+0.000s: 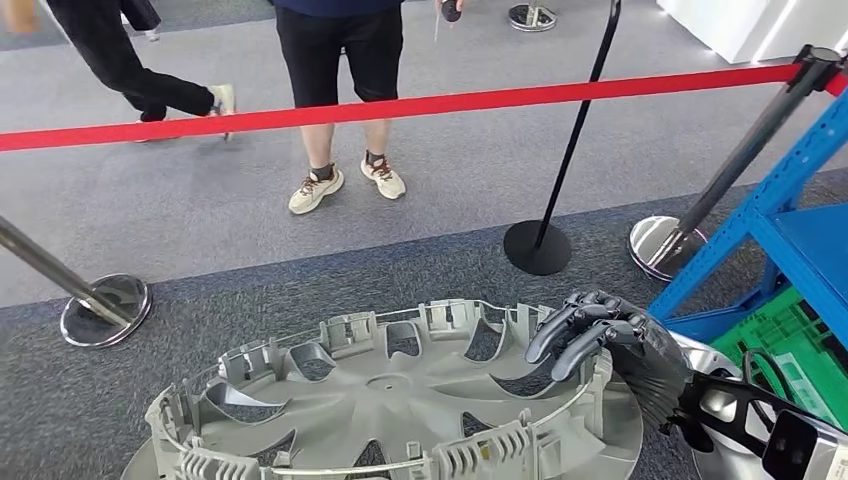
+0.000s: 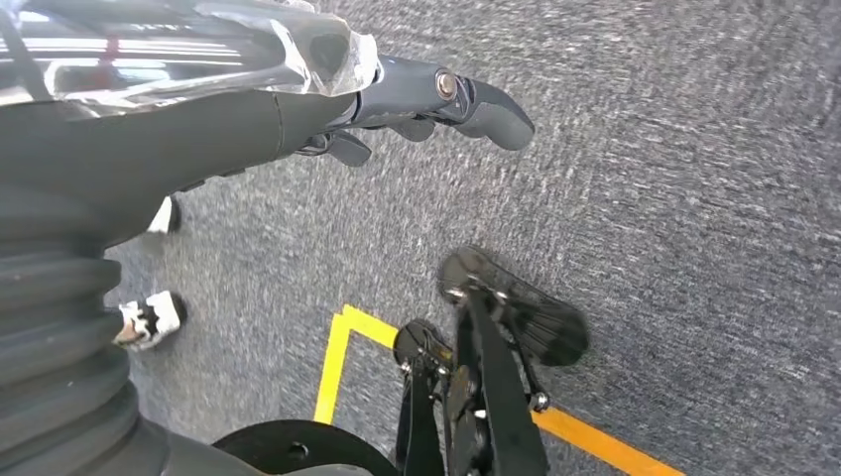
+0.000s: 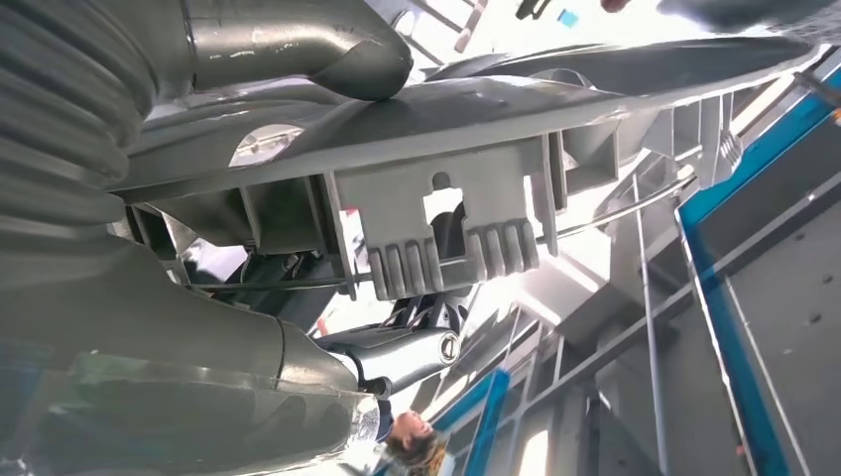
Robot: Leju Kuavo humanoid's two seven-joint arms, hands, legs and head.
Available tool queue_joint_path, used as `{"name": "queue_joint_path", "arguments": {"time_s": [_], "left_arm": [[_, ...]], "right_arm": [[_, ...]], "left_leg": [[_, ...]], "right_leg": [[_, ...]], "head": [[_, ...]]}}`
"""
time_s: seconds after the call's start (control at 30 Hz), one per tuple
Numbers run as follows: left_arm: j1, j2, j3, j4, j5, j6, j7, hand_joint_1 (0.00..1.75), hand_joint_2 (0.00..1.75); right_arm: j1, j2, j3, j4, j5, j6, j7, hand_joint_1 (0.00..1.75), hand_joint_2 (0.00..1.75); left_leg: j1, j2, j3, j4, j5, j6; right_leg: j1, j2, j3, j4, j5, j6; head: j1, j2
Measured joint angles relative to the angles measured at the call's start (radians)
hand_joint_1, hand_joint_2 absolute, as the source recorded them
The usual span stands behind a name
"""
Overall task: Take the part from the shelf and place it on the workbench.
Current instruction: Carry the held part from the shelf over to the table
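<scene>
Head view: right hand (image 1: 610, 345) fingers clamp part (image 1: 400, 400) rim; left hand (image 2: 298, 89) seemingly empty.

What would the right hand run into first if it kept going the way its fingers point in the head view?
Little that is solid: the right hand, gripping the grey wheel cover, points up-left across its rim. Beyond lies grey carpet, then probably the red barrier belt; depth is unclear.

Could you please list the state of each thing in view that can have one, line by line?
Wheel cover: carried roughly flat, inner side with clips up, off the shelf.
Right hand: fingers curled over the wheel cover's rim, holding it.
Left hand: empty, over the carpet.
Red rope barrier: stretched taut between posts.
Blue shelf: standing beside the right arm.
</scene>
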Motion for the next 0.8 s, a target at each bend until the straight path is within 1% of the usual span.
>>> {"name": "queue_joint_path", "arguments": {"time_s": [0.03,0.07,0.1,0.13,0.17,0.2,0.23,0.27,0.3,0.33,0.37,0.4,0.43,0.47,0.5,0.53,0.57,0.6,0.63,0.67,0.7,0.73,0.77,0.8], "left_arm": [[-0.001,-0.001,0.0,0.0,-0.003,-0.001,0.0,0.0,1.75],[0.0,-0.002,0.0,0.0,-0.005,-0.001,0.0,0.0,1.75],[0.0,-0.003,0.0,0.0,-0.006,-0.001,0.0,0.0,1.75],[0.0,-0.004,0.0,0.0,-0.006,-0.001,0.0,0.0,1.75],[0.0,-0.004,0.0,0.0,-0.006,-0.001,0.0,0.0,1.75],[-0.002,-0.005,0.0,0.0,-0.006,-0.001,0.0,0.0,1.75],[-0.004,-0.005,0.0,0.0,-0.006,-0.001,0.0,0.0,1.75],[-0.005,-0.005,0.0,0.0,-0.006,-0.001,0.001,0.0,1.75],[-0.006,-0.005,0.0,0.0,-0.006,0.0,0.003,0.0,1.75],[-0.005,-0.005,0.0,0.0,-0.006,0.001,0.006,0.0,1.75],[-0.004,-0.005,0.0,0.0,-0.005,0.002,0.009,0.0,1.75],[-0.004,-0.005,0.0,0.0,-0.005,0.003,0.012,0.0,1.75],[-0.005,-0.004,0.0,0.0,-0.005,0.002,0.016,0.0,1.75],[-0.007,-0.004,0.0,0.0,-0.008,0.0,0.02,0.0,1.75],[-0.009,-0.004,0.0,0.0,-0.013,-0.005,0.023,0.0,1.75],[-0.01,-0.004,0.0,0.0,-0.02,-0.01,0.027,0.0,1.75],[-0.01,-0.004,-0.001,0.0,-0.028,-0.015,0.031,0.0,1.75],[-0.01,-0.004,-0.002,0.0,-0.034,-0.018,0.033,0.0,1.75],[-0.01,-0.003,-0.002,0.0,-0.038,-0.021,0.034,0.0,1.75],[-0.01,-0.003,-0.003,0.0,-0.041,-0.024,0.035,0.0,1.75],[-0.011,-0.001,-0.003,0.0,-0.043,-0.026,0.036,0.0,1.75],[-0.012,0.001,-0.004,0.0,-0.045,-0.029,0.036,0.0,1.75],[-0.013,0.005,-0.004,-0.001,-0.046,-0.031,0.038,0.0,1.75],[-0.013,0.008,-0.004,-0.001,-0.046,-0.032,0.04,0.0,1.75]], "right_arm": [[0.0,0.0,0.002,0.0,0.002,-0.001,0.001,1.75,1.75],[0.0,0.0,0.004,0.0,0.004,-0.002,0.002,1.75,1.75],[0.0,0.001,0.006,0.0,0.004,-0.002,0.002,1.75,1.75],[-0.002,0.001,0.007,0.0,0.004,-0.002,0.003,1.75,1.75],[-0.006,0.002,0.008,0.001,0.003,-0.002,0.003,1.75,1.75],[-0.011,0.002,0.01,0.002,0.002,-0.002,0.004,1.75,1.75],[-0.017,0.003,0.011,0.004,-0.001,-0.002,0.005,1.75,1.75],[-0.022,0.003,0.013,0.007,-0.004,-0.002,0.006,1.75,1.75],[-0.027,0.004,0.016,0.01,-0.007,-0.002,0.007,1.75,1.75],[-0.032,0.006,0.021,0.014,-0.01,-0.002,0.009,1.75,1.75],[-0.038,0.008,0.025,0.019,-0.013,-0.003,0.011,1.75,1.75],[-0.044,0.01,0.03,0.024,-0.015,-0.004,0.014,1.75,1.75],[-0.049,0.011,0.034,0.03,-0.017,-0.006,0.018,1.75,1.75],[-0.052,0.014,0.038,0.037,-0.017,-0.01,0.023,1.75,1.75],[-0.052,0.018,0.042,0.045,-0.015,-0.015,0.028,1.75,1.75],[-0.049,0.022,0.046,0.053,-0.01,-0.02,0.032,1.75,1.75],[-0.046,0.028,0.051,0.061,-0.004,-0.026,0.036,1.75,1.75],[-0.042,0.033,0.056,0.069,0.001,-0.031,0.037,1.75,1.75],[-0.04,0.038,0.061,0.076,0.006,-0.034,0.038,1.75,1.75],[-0.04,0.041,0.063,0.082,0.007,-0.037,0.037,1.75,1.75],[-0.041,0.043,0.065,0.087,0.007,-0.038,0.037,1.75,1.75],[-0.043,0.045,0.066,0.093,0.006,-0.039,0.036,1.75,1.75],[-0.047,0.048,0.067,0.098,0.004,-0.04,0.035,1.75,1.75],[-0.052,0.05,0.067,0.103,0.003,-0.04,0.035,1.75,1.75]], "left_leg": [[0.001,0.005,-0.027,0.056,-0.018,-0.001],[0.001,0.007,-0.037,0.078,-0.019,-0.001],[0.001,0.009,-0.027,0.06,-0.002,0.001],[0.0,0.018,0.004,0.003,0.026,0.003],[-0.002,0.042,0.047,-0.073,0.054,0.006],[-0.006,0.063,0.084,-0.139,0.074,0.011],[-0.009,0.08,0.108,-0.185,0.084,0.016],[-0.013,0.086,0.117,-0.206,0.086,0.021],[-0.016,0.074,0.115,-0.208,0.085,0.026],[-0.015,0.061,0.117,-0.211,0.088,0.031],[-0.013,0.049,0.121,-0.214,0.09,0.037],[-0.01,0.037,0.125,-0.217,0.094,0.043],[-0.006,0.025,0.129,-0.22,0.097,0.048],[-0.005,0.012,0.129,-0.22,0.098,0.05],[-0.004,-0.002,0.129,-0.22,0.099,0.052],[-0.004,-0.017,0.128,-0.219,0.099,0.052],[-0.004,-0.033,0.129,-0.219,0.099,0.052],[-0.004,-0.05,0.13,-0.219,0.099,0.052],[-0.002,-0.067,0.131,-0.217,0.098,0.051],[-0.001,-0.083,0.132,-0.216,0.097,0.048],[0.0,-0.097,0.13,-0.213,0.096,0.044],[0.001,-0.111,0.126,-0.211,0.096,0.038],[0.003,-0.123,0.121,-0.211,0.098,0.031],[0.005,-0.135,0.116,-0.211,0.1,0.024]], "right_leg": [[0.001,-0.015,-0.001,0.0,0.0,0.0],[0.002,-0.03,-0.002,0.0,-0.001,-0.001],[0.002,-0.044,-0.001,0.0,-0.002,-0.001],[0.003,-0.057,0.0,0.0,-0.003,0.0],[0.004,-0.07,0.002,0.0,-0.005,0.001],[0.007,-0.08,0.004,0.001,-0.008,0.005],[0.009,-0.09,0.006,0.001,-0.011,0.009],[0.011,-0.099,0.008,0.001,-0.014,0.014],[0.012,-0.11,0.01,-0.001,-0.015,0.019],[0.01,-0.117,0.014,-0.002,-0.018,0.024],[0.007,-0.106,0.015,0.002,-0.023,0.03],[0.004,-0.082,0.009,0.021,-0.037,0.034],[0.002,-0.049,-0.008,0.062,-0.061,0.038],[0.001,-0.015,-0.037,0.125,-0.092,0.041],[0.001,0.005,-0.074,0.199,-0.123,0.042],[0.001,0.013,-0.108,0.262,-0.142,0.043],[0.001,0.016,-0.128,0.293,-0.141,0.043],[0.0,0.018,-0.128,0.279,-0.12,0.042],[0.0,0.024,-0.108,0.225,-0.081,0.04],[-0.003,0.043,-0.078,0.149,-0.042,0.039],[-0.006,0.066,-0.049,0.078,-0.014,0.039],[-0.008,0.085,-0.029,0.031,0.001,0.039],[-0.008,0.098,-0.02,0.009,0.003,0.038],[-0.005,0.094,-0.018,0.006,0.001,0.034]], "head": [[0.0,0.0],[0.0,0.0],[0.0,0.0],[0.0,0.0],[0.0,0.0],[0.0,0.0],[0.001,0.0],[0.002,0.0],[0.002,0.0],[0.003,0.0],[0.003,0.0],[0.004,0.0],[0.007,0.0],[0.009,0.0],[0.01,0.0],[0.012,0.0],[0.012,0.0],[0.012,0.0],[0.012,0.0],[0.012,0.0],[0.012,0.0],[0.012,0.0],[0.011,0.0],[0.011,0.0]]}}
